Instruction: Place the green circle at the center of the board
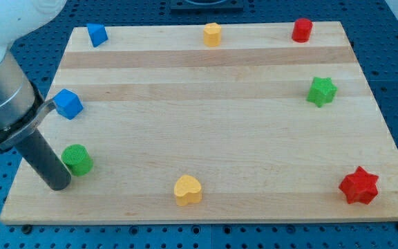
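The green circle point(78, 159) lies near the left edge of the wooden board point(213, 124), low in the view. My tip point(58, 184) rests on the board just to the left of and slightly below the green circle, touching or almost touching it. The dark rod rises from the tip up to the left into the grey arm.
A blue cube point(68, 104) sits above the green circle. A blue block point(97, 34), a yellow block point(213, 33) and a red cylinder point(302, 30) line the top edge. A green star point(321, 91) is at right, a red star point(358, 185) bottom right, a yellow heart point(188, 189) bottom middle.
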